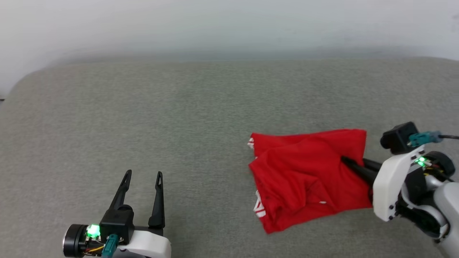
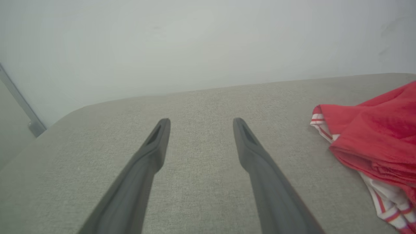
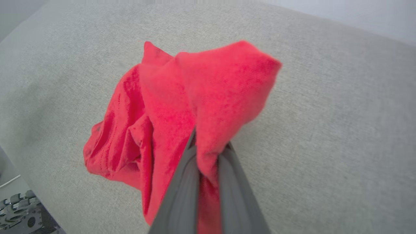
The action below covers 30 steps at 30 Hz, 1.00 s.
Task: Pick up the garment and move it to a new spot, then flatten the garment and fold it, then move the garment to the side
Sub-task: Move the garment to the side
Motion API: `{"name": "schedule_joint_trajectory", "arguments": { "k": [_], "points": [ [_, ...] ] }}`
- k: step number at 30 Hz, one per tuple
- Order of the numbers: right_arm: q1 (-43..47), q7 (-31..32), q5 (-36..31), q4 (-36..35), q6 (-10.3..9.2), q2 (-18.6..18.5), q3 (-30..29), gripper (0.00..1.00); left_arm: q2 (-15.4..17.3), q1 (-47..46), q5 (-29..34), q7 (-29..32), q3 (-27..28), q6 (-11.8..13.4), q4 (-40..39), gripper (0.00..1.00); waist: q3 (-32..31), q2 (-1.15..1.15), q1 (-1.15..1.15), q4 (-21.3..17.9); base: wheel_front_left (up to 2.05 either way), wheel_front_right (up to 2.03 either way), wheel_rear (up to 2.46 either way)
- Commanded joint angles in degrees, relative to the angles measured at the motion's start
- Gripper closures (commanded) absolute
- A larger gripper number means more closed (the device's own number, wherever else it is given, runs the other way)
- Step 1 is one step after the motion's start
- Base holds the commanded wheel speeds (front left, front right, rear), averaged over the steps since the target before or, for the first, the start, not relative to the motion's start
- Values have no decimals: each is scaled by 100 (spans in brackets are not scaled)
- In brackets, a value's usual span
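Grey woven fabric covers the broad surface (image 1: 179, 107) in front of you. On its right half the garment (image 1: 304, 175) lies crumpled, red, with white-and-red striped trim (image 2: 390, 204) that your left wrist view picks up along its edge. Your right wrist view gives you the pinch: the right gripper (image 3: 211, 143) is clamped together on a red fold. Your left gripper (image 1: 143, 175) sits well apart from the cloth, fingers spread, holding nothing.

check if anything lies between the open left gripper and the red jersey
Nothing visible does: bare grey fabric surface separates the left gripper from the red jersey. The right gripper is shut on it.
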Motion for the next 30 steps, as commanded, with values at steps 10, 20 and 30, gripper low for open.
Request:
{"name": "schedule_joint_trajectory", "arguments": {
  "k": [10,20,30],
  "points": [
    [-458,313,-130,-179,-5,-672,-545,100,71,-254,91,-26,49,-16,-199,0,554,0,-1,-743,0,0,0],
    [-1078,774,-539,617,-7,-1398,-1166,100,225,-681,158,-26,62,-86,-463,0,1344,0,-1,-783,0,0,0],
    [-1429,801,-1022,1579,-7,-1650,-1776,100,292,-1009,194,-26,-27,-105,-675,0,1890,0,-1,-645,0,0,0]
  ]
}}
